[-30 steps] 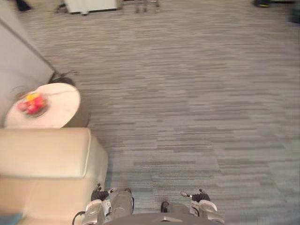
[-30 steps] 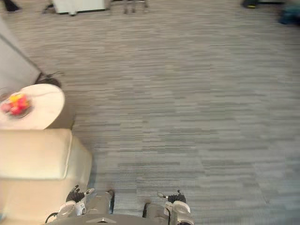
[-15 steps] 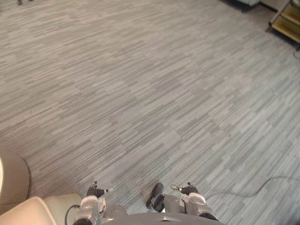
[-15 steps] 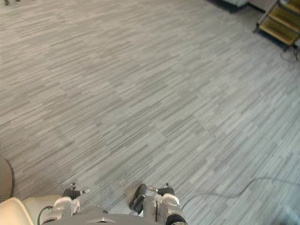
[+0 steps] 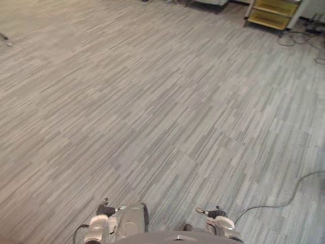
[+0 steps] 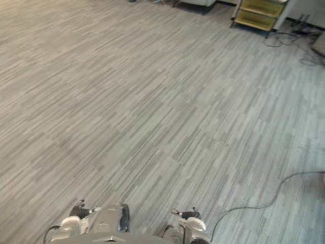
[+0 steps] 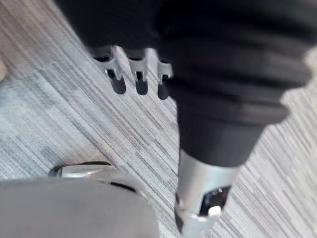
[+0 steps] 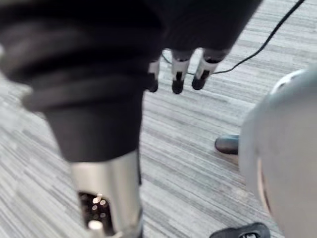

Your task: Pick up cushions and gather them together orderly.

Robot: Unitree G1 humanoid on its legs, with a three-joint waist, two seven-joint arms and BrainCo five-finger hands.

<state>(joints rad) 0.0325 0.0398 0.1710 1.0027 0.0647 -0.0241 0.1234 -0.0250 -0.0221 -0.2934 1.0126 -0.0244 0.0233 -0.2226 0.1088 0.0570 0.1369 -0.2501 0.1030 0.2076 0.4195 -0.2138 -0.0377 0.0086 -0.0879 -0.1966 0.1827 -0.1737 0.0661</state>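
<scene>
No cushion is in sight; grey striped carpet (image 5: 152, 112) spreads out ahead of me. My left hand (image 7: 218, 74) hangs at my side, its fingers (image 7: 138, 82) straight and relaxed above the carpet, holding nothing. My right hand (image 8: 99, 69) hangs the same way on the other side, fingers (image 8: 177, 82) straight and empty. Both hands also show at the lower edge of the head views, the left hand (image 5: 105, 210) and the right hand (image 5: 216, 213).
A yellow shelf unit (image 5: 274, 12) stands at the far right, with loose cables (image 5: 304, 35) on the floor beside it. A pale piece of furniture (image 6: 195, 2) sits at the far edge. Open carpet lies between me and them.
The camera has swung to the right: the beige sofa and the round table with fruit have left the picture, and the yellow shelf unit has come in. Both hands still hang empty.
</scene>
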